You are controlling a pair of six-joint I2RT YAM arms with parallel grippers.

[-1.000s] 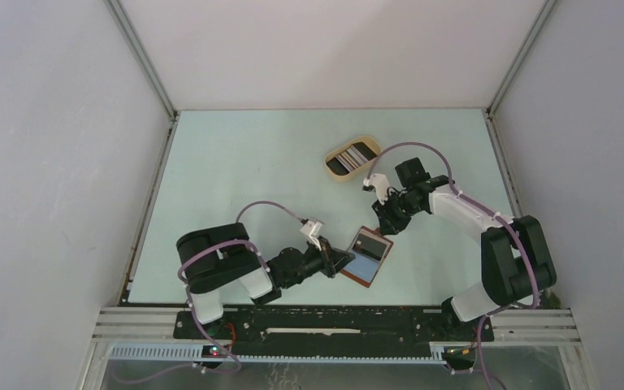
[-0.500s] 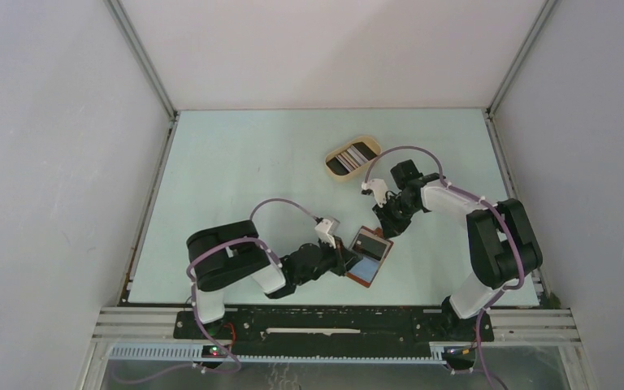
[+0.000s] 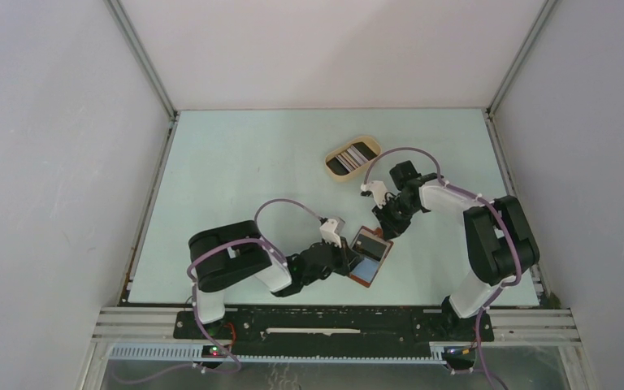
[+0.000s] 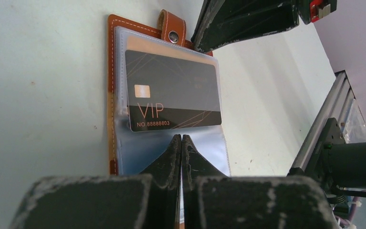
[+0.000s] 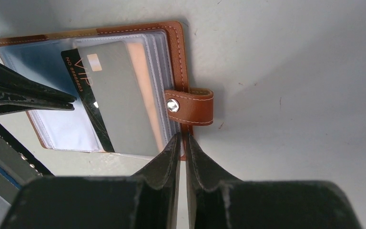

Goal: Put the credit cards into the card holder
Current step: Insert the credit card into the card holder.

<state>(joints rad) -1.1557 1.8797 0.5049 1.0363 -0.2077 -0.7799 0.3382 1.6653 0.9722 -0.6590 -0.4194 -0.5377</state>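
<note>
The card holder (image 3: 371, 256) lies open on the table, brown leather with clear sleeves (image 4: 112, 71) and a snap tab (image 5: 190, 106). A black "VIP" credit card (image 4: 171, 90) sits in its top sleeve, its lower edge sticking out; it also shows in the right wrist view (image 5: 83, 76). My left gripper (image 4: 181, 138) is shut, with its tips on the clear sleeve just below that card. My right gripper (image 5: 183, 142) is shut on the holder's leather edge beside the tab. More cards (image 3: 354, 155) lie in the beige tray.
The beige oval tray (image 3: 335, 173) stands behind the right arm, towards the back of the table. The two grippers face each other across the card holder, a card's length apart. The metal rail (image 4: 324, 143) runs along the near table edge.
My left gripper has moved down onto the card holder's near sleeve. The right gripper has shifted slightly down and stays at the holder's far edge.
</note>
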